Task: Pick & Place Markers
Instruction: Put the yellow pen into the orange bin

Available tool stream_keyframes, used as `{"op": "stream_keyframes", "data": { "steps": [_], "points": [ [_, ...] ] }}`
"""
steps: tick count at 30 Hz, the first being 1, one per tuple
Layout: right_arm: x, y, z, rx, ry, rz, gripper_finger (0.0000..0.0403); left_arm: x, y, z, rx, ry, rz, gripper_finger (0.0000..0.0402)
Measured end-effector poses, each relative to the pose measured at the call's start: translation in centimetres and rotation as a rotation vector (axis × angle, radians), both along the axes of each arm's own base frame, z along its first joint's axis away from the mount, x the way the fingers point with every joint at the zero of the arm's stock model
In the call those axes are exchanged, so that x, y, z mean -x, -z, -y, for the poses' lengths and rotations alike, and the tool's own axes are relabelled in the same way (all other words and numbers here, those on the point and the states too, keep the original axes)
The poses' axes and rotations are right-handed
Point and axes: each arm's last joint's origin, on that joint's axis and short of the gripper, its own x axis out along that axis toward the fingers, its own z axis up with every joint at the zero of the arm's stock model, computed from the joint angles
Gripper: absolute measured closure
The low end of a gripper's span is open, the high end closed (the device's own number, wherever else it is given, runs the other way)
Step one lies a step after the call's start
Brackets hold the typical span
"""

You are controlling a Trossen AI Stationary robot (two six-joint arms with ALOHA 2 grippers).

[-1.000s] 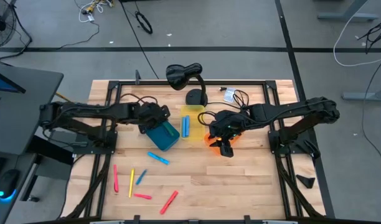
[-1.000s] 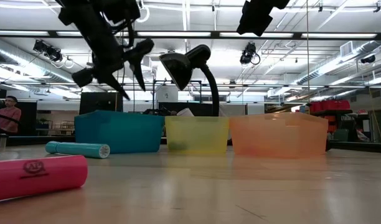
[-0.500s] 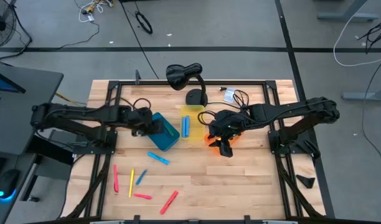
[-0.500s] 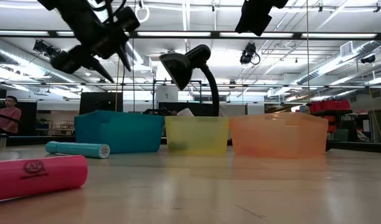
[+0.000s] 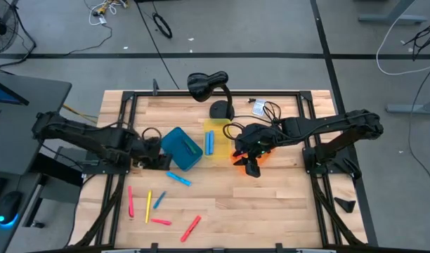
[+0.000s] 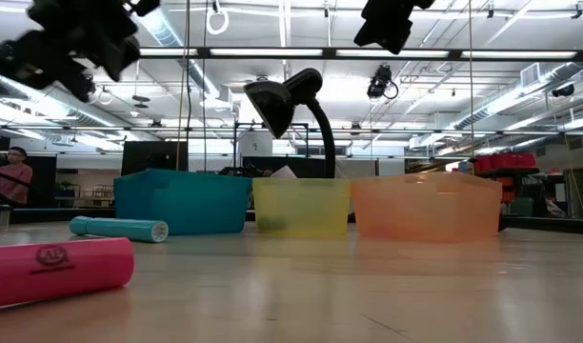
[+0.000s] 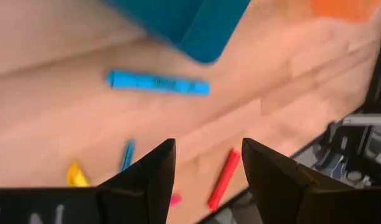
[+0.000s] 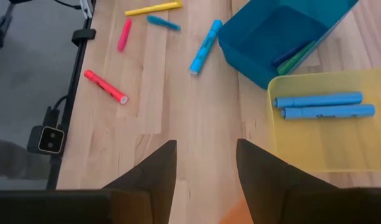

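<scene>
Several markers lie flat on the near-left part of the table: a blue one (image 5: 178, 179) (image 7: 158, 83), red-pink ones (image 5: 130, 202) (image 5: 191, 228) (image 7: 223, 180), a yellow one (image 5: 149, 206). Two blue markers (image 5: 210, 143) (image 8: 318, 99) lie in the yellow bin (image 5: 218, 126), and more (image 8: 296, 55) in the blue bin (image 5: 182, 148). My left gripper (image 5: 153, 151) (image 7: 206, 174) hovers open just left of the blue bin, holding nothing. My right gripper (image 5: 251, 165) (image 8: 206, 168) hangs open and empty over the orange bin (image 5: 237, 159).
A black desk lamp (image 5: 208, 86) stands at the far edge behind the yellow bin. The three bins stand in a row across the table's middle (image 6: 182, 200) (image 6: 301, 207) (image 6: 427, 205). A red-pink marker (image 6: 53, 272) lies close to the low camera. Bare wood spreads near and right (image 5: 271, 211).
My left gripper has moved away from above the blue bin, toward the table's left and near edges, and now looks down on the loose markers. My right arm has kept still. No marker or bin has shifted.
</scene>
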Motion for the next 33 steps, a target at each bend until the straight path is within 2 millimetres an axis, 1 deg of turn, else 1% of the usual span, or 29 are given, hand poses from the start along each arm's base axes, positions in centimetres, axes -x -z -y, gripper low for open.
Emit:
{"op": "stream_keyframes", "data": {
  "steps": [7, 14, 19, 23, 27, 33],
  "points": [
    [-0.2, -0.2, 0.0, 0.000, -0.002, 0.024, 0.0237, 1.3, -0.1, 3.2, 0.086, 0.026, -0.038, 0.0211],
    [-0.5, -0.5, -0.1, -0.005, -0.002, 0.072, 0.0237, 2.9, -0.1, 6.1, 0.130, -0.025, -0.056, 0.0211],
    [-0.7, -0.7, -0.1, -0.008, -0.002, 0.099, 0.0237, 4.3, -0.1, 7.8, 0.160, -0.070, -0.052, 0.0211],
    [-0.7, -0.7, -0.1, -0.009, -0.002, 0.108, 0.0237, 5.3, -0.1, 8.9, 0.185, -0.068, -0.062, 0.0211],
    [-0.7, -0.7, -0.1, -0.008, -0.003, 0.109, 0.0237, 5.7, 0.2, 10.0, 0.194, -0.027, -0.074, 0.0211],
    [-0.7, -0.8, -0.1, -0.009, -0.003, 0.111, 0.0237, 5.5, 1.1, 11.2, 0.158, -0.001, -0.103, 0.0211]
  ]
}}
